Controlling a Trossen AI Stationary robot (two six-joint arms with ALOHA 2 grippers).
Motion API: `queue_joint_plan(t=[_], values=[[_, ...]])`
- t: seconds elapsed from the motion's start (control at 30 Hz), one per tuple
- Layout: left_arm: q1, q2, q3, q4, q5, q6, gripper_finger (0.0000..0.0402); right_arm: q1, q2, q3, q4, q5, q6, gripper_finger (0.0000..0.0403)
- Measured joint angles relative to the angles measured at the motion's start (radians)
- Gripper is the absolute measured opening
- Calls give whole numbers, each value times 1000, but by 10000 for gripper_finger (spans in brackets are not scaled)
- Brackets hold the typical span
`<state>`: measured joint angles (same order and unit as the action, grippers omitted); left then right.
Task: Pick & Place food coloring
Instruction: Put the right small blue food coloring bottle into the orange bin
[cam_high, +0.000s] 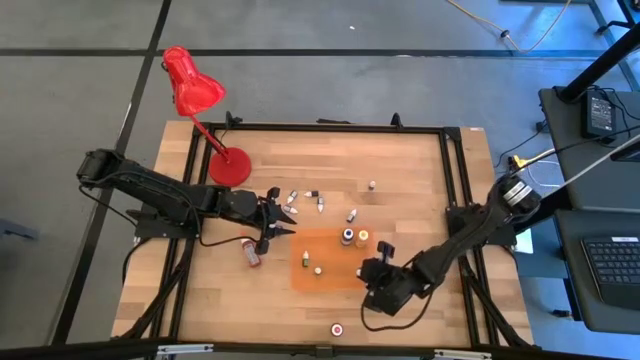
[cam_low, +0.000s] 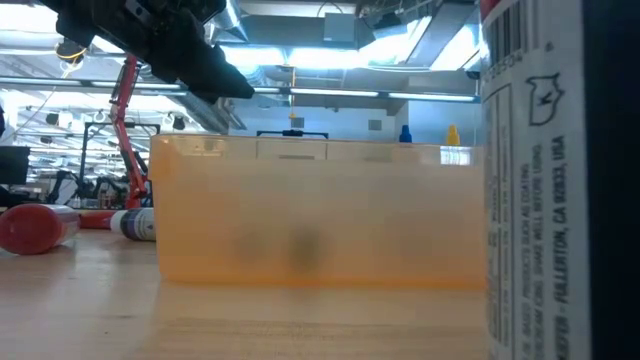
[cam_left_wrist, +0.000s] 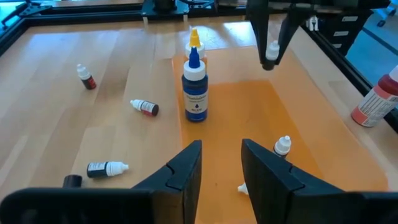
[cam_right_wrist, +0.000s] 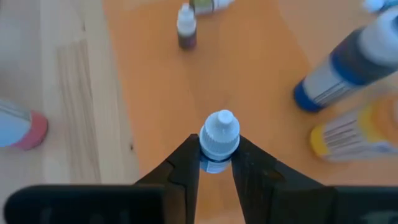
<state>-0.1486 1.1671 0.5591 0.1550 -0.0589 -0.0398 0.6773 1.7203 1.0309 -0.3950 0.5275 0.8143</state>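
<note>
Two dark robot arms reach in over the light wooden counter (cam_high: 420, 170). The right arm comes from the right edge and bends low. Its right hand (cam_right_wrist: 216, 163) sits at the right edge of the flat orange mat (cam_high: 325, 265). Its two fingers are pinched on a small white-capped dropper bottle (cam_right_wrist: 218, 142), one finger on each side, just under the cap. The bottle stands upright in the hand, over the orange mat.

The left arm stretches in from the left, past the red desk lamp (cam_high: 195, 90). Its left hand (cam_left_wrist: 221, 163) is just beside the left edge of the mat. Its fingers are a little way apart, and nothing is between them.

On the mat stand a tall bottle with a blue tip (cam_left_wrist: 195, 87) and a yellow-tipped bottle (cam_left_wrist: 194, 40) right behind it. Two more small white-capped droppers (cam_left_wrist: 282, 146) are on the mat too. More tiny bottles (cam_left_wrist: 144, 107) lie scattered on the bare wood, away from the mat. A red-lidded bottle (cam_high: 252, 252) lies on its side near the left hand. A small round red-topped thing (cam_high: 337, 328), maybe a jar, is near the front edge.
</note>
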Motion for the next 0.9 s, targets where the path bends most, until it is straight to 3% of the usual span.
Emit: queue_joint_plan(t=[0.27, 0.9], values=[[0, 0, 0, -2, 0, 0, 108, -1, 36, 0, 2, -46, 68, 94], [0, 0, 0, 2, 0, -1, 109, -1, 44, 0, 2, -132, 44, 98]])
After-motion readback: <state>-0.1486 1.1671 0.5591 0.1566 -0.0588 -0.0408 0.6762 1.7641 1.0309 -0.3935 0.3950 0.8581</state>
